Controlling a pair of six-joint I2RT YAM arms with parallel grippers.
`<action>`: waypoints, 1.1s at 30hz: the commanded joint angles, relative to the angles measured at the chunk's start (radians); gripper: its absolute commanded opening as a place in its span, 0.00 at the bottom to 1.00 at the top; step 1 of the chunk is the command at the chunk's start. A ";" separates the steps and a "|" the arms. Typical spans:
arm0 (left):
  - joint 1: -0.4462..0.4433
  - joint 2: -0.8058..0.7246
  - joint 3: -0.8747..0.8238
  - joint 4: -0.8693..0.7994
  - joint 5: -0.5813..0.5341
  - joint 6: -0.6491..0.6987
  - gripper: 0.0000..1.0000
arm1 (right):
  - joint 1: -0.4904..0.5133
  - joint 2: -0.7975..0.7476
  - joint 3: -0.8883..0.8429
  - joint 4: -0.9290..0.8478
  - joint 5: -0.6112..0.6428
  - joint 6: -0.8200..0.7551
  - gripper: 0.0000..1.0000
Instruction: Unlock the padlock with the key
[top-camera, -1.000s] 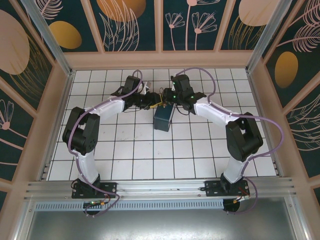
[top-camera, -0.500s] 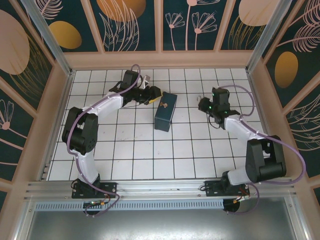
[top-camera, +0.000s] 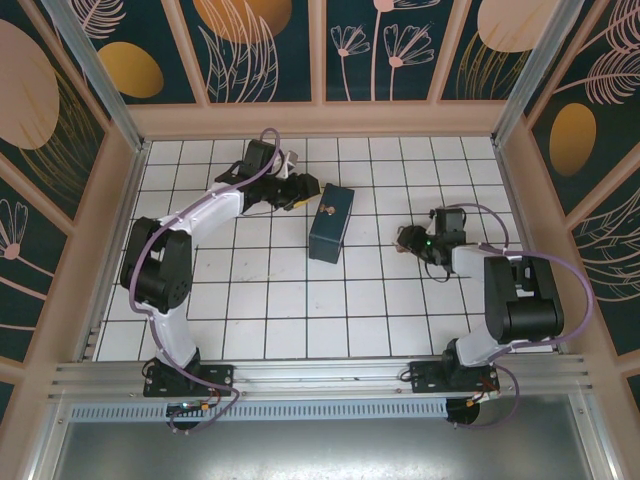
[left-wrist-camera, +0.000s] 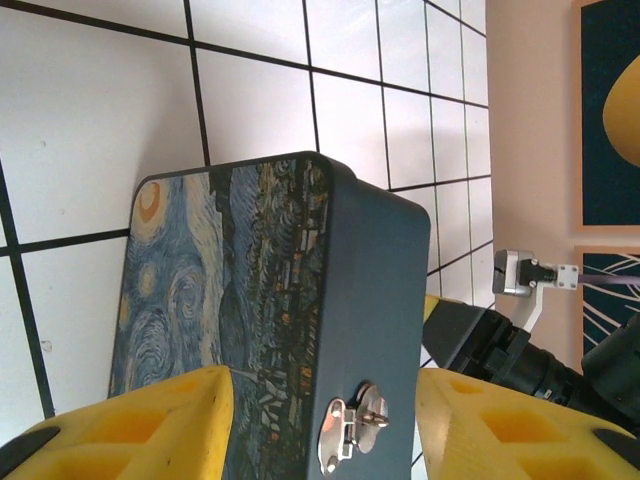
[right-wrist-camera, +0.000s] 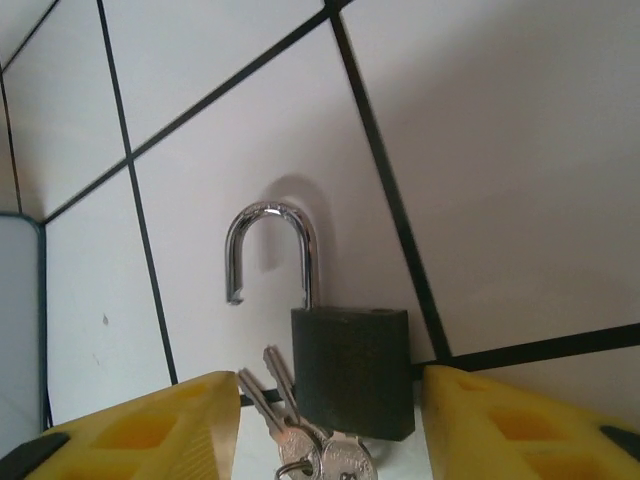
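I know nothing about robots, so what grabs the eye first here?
A dark blue box painted with swirling starry-night colours lies mid-table on white tiles. Right of it, framed by the open right gripper, lies a small dark padlock, its silvery shackle open, keys beside it.

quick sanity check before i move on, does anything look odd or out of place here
The padlock lies flat on the table, off the box, its shackle sprung open with one leg free, keys beside its body. The box's hasp is bare. Nothing looks spilled or damaged.
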 joint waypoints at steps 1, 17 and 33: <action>0.008 -0.044 -0.017 -0.021 -0.003 0.028 0.51 | -0.008 -0.098 0.081 -0.092 0.025 -0.068 0.54; -0.014 -0.088 -0.200 0.209 0.221 -0.112 0.48 | 0.295 0.216 0.144 0.464 -0.257 0.303 0.06; -0.004 -0.150 -0.215 0.104 0.060 -0.071 0.48 | 0.489 0.504 0.402 0.400 -0.217 0.317 0.06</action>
